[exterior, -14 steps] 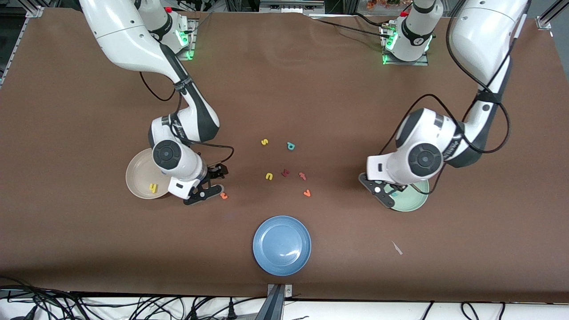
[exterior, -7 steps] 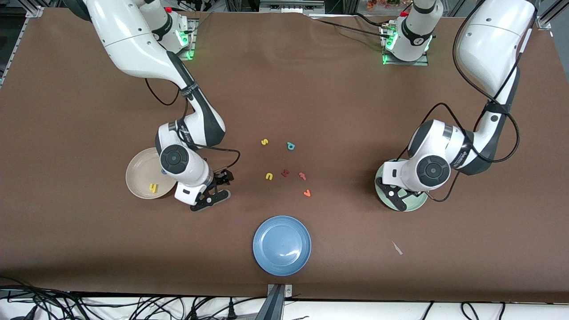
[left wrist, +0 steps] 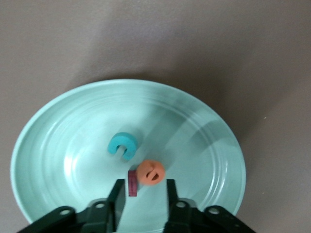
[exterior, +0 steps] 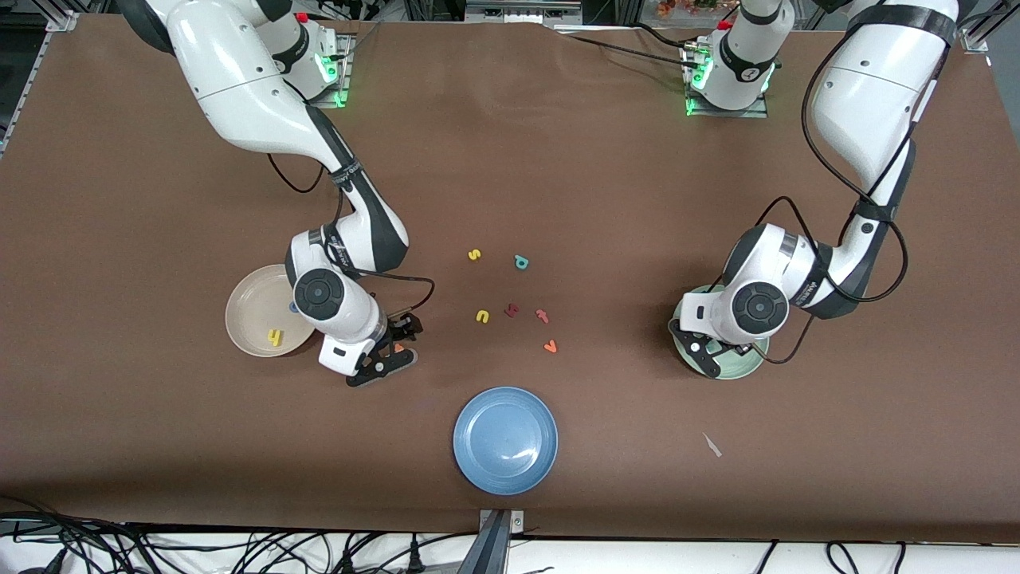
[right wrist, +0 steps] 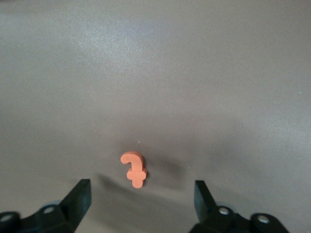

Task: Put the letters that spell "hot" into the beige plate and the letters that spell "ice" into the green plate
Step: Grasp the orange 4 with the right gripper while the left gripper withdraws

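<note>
The beige plate (exterior: pixel 249 317) holds the yellow h (exterior: pixel 275 337). Beside it, toward the table's middle, the orange t (right wrist: pixel 133 170) lies flat on the brown table. My right gripper (exterior: pixel 397 343) (right wrist: pixel 142 194) hangs low over the t, open wide, a finger on each side and neither touching it. My left gripper (exterior: pixel 715 356) (left wrist: pixel 143 190) is over the green plate (exterior: pixel 741 368) (left wrist: pixel 204 131), open. In that plate lie the teal c (left wrist: pixel 123 144) and the orange e (left wrist: pixel 150 172), the e just off the fingertips. The dark red i (left wrist: pixel 131 183) stands on edge against one finger.
The blue plate (exterior: pixel 505 438) sits nearest the front camera. Loose letters lie mid-table: a yellow s (exterior: pixel 474 255), a teal a (exterior: pixel 521 261), a yellow n (exterior: pixel 482 316), a dark red letter (exterior: pixel 511 310), a pinkish t (exterior: pixel 542 316), an orange v (exterior: pixel 550 346). A white scrap (exterior: pixel 712 445) lies nearer the front camera than the green plate.
My left gripper moved in over the green plate and opened, and the e now lies in the plate. My right gripper shifted until its fingers straddle the orange t.
</note>
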Motion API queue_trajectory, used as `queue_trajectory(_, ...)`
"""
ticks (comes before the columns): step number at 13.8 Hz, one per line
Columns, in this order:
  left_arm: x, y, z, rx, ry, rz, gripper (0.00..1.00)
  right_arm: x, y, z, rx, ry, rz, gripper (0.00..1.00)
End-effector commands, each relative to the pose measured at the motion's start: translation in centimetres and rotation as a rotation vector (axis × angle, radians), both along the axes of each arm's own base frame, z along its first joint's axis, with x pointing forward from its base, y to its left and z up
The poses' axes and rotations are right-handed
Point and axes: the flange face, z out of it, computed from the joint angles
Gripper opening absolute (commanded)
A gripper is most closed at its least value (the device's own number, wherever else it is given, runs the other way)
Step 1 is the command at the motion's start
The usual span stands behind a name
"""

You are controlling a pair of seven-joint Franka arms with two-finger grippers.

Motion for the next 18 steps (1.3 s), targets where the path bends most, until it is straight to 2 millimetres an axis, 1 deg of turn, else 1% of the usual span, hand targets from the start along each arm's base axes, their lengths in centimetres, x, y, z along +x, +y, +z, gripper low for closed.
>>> queue_trajectory(1, -0.1, 0.1, 3.1, 0.034, 0.0, -0.002, 1.0, 0.7, 0.5, -0.1, -0.004, -0.016, 0.018, 0.85)
queue_trajectory(2, 0.0, -0.3, 4.2, 0.036, -0.002, 0.006, 1.0, 0.8, 0.4, -0.2, -0.004, -0.016, 0.018, 0.81)
queue_trajectory(3, -0.1, -0.2, 5.3, 0.04, 0.0, 0.011, 1.0, 1.0, 0.5, 0.0, -0.003, -0.021, 0.02, 0.79)
queue_trajectory(4, 0.0, 0.5, 6.7, 0.025, 0.003, 0.038, 1.0, 1.1, 0.5, -0.3, -0.003, -0.021, 0.021, 0.75)
queue_trajectory(5, 0.0, 0.6, 8.7, -0.026, -0.007, 0.088, 1.0, 1.1, 0.6, -0.4, -0.002, -0.021, 0.022, 0.73)
queue_trajectory(6, 0.0, 0.6, 10.3, -0.075, -0.008, 0.137, 1.0, 1.2, 0.7, -0.2, -0.001, -0.023, 0.022, 0.71)
queue_trajectory(7, -0.1, 1.1, 12.1, -0.099, -0.011, 0.177, 1.0, 1.2, 0.7, -0.3, -0.001, -0.025, 0.022, 0.65)
queue_trajectory(9, -0.8, 2.1, 16.2, -0.098, -0.022, 0.252, 1.0, 1.2, 1.4, -0.5, 0.0, -0.026, 0.031, 0.61)
queue_trajectory(11, -1.5, 3.2, 20.5, -0.12, -0.053, 0.385, 1.0, 1.1, 1.5, -0.6, 0.001, -0.024, 0.031, 0.59)
queue_trajectory(12, -1.7, 3.7, 22.7, -0.119, -0.088, 0.421, 1.0, 1.1, 1.6, -0.8, 0.0, -0.023, 0.029, 0.58)
queue_trajectory(13, -2.0, 4.6, 25.1, -0.117, -0.13, 0.438, 1.0, 0.8, 2.0, -1.1, -0.002, -0.019, 0.036, 0.54)
queue_trajectory(14, -2.2, 5.8, 27.1, -0.123, -0.17, 0.461, 1.0, 0.7, 2.0, -1.1, -0.001, -0.018, 0.037, 0.53)
queue_trajectory(15, -2.5, 6.4, 28.7, -0.146, -0.188, 0.487, 1.0, 0.8, 2.1, -1.1, -0.001, -0.02, 0.037, 0.49)
queue_trajectory(16, -2.8, 7.5, 30.3, -0.166, -0.21, 0.518, 1.0, 0.8, 2.1, -1.1, -0.001, -0.02, 0.038, 0.47)
queue_trajectory(17, -3.2, 7.8, 31.6, -0.173, -0.226, 0.529, 1.0, 0.8, 2.1, -1.1, -0.001, -0.02, 0.038, 0.41)
queue_trajectory(18, -3.9, 7.8, 32.4, -0.166, -0.228, 0.536, 1.0, 0.7, 2.0, -1.3, -0.002, -0.017, 0.038, 0.35)
